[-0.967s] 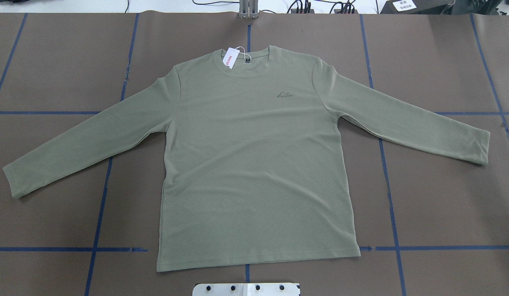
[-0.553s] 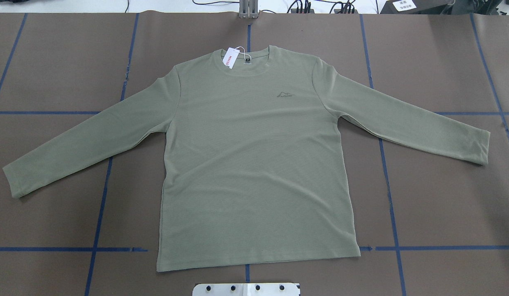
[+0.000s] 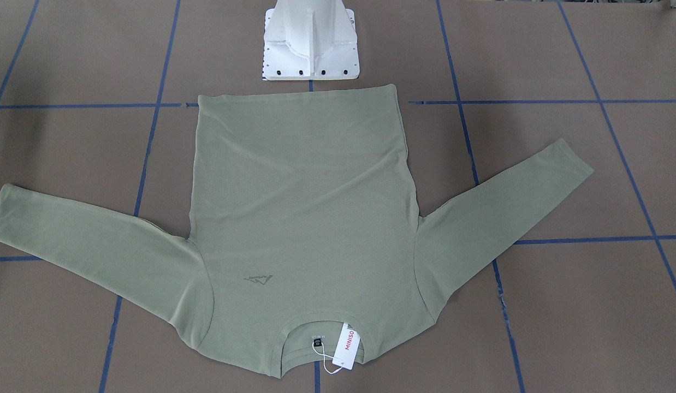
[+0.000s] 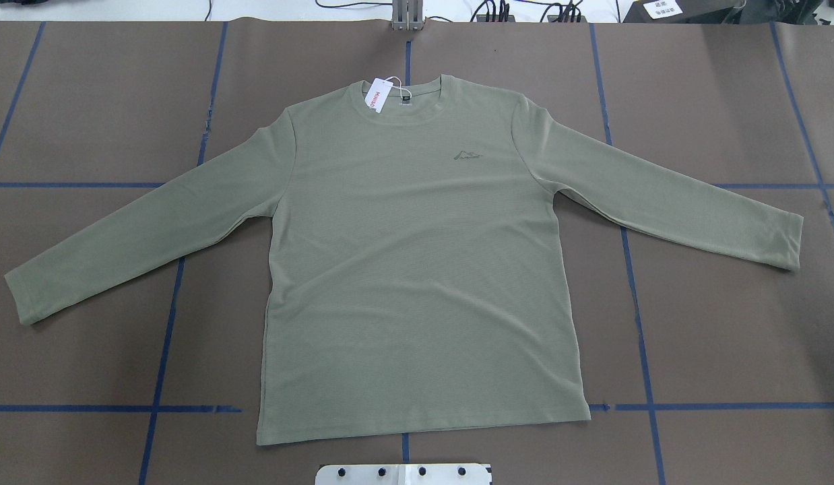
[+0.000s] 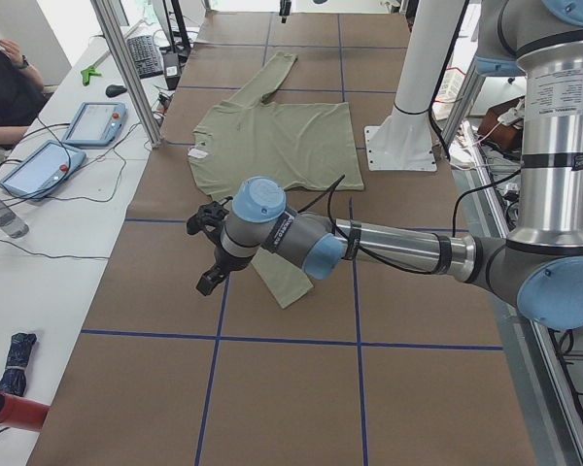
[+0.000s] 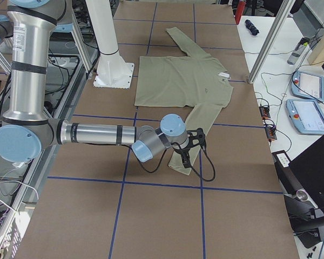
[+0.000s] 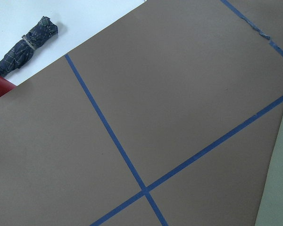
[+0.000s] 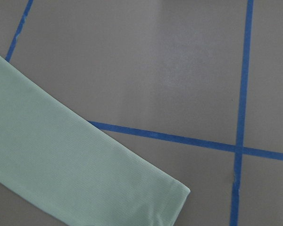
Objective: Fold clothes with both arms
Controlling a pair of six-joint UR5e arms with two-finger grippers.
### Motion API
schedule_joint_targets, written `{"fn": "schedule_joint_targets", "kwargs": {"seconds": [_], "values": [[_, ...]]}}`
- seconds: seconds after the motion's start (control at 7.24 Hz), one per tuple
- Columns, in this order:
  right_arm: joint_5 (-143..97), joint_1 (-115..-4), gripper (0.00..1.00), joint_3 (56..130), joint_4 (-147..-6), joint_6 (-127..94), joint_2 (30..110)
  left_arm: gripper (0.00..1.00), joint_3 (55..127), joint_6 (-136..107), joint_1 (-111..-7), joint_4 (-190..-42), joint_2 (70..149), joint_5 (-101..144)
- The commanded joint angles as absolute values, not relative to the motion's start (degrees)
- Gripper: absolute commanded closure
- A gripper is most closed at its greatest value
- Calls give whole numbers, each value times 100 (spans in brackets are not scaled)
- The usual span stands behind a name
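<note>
Overhead exterior: the sage-green long-sleeved shirt [image 4: 417, 269] lies flat and face up in the middle of the brown-papered table [image 4: 727, 337], neck toward the far edge, hem toward the robot, nothing folded.
Sleeves: both spread out and angled down toward the robot's side, the left sleeve [image 4: 141, 229] and the right sleeve [image 4: 666, 195], each cuff well apart from the body of the shirt.
Hang tag: a white MINISO tag [image 4: 375, 96] lies on the collar, left of the neck's centre in this view.
Chest logo: a small tonal mark [image 4: 467, 156] on the view's right side of the chest.
Table markings: blue tape lines [image 4: 636, 303] form a grid, and the shirt covers several crossings.
Pedestal: the white pedestal base [image 3: 310, 43] stands just beyond the hem.
Left arm: seen only from the exterior left camera — the left arm [image 5: 398, 248] reaches out high above the table and the left gripper [image 5: 206, 272] hangs over the paper just beside the near cuff.
Left gripper state: open, its fingers wide apart.
Left wrist view: paper, crossing tape and a strip of shirt edge [image 7: 280, 179].
Right arm: seen mainly from the exterior right camera — the right arm [image 6: 97, 134] stretches low and the right gripper [image 6: 188, 151] hangs at the near sleeve's end.
Right gripper state: open.
Right wrist view: the sleeve cuff [image 8: 174, 197] lies near a tape crossing.
</note>
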State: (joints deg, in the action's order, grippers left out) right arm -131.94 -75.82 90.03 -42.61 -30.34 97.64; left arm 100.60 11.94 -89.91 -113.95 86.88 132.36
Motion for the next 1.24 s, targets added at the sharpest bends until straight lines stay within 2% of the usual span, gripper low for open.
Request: {"fn": "schedule_joint_targets", "kwargs": {"seconds": [0.0, 0.41, 1.11], "values": [[-12292, -6736, 19, 7993, -2482, -4384, 9625, 0, 10064, 1204, -9000, -11408, 8640, 13236], [-12164, -6610, 26, 7586, -2461, -4377, 9466, 0, 10081, 1222, -9000, -11408, 8613, 13245], [-11918, -6372, 29, 7198, -2461, -4386, 9308, 0, 10116, 1239, -9000, -11417, 8543, 13245]]}}
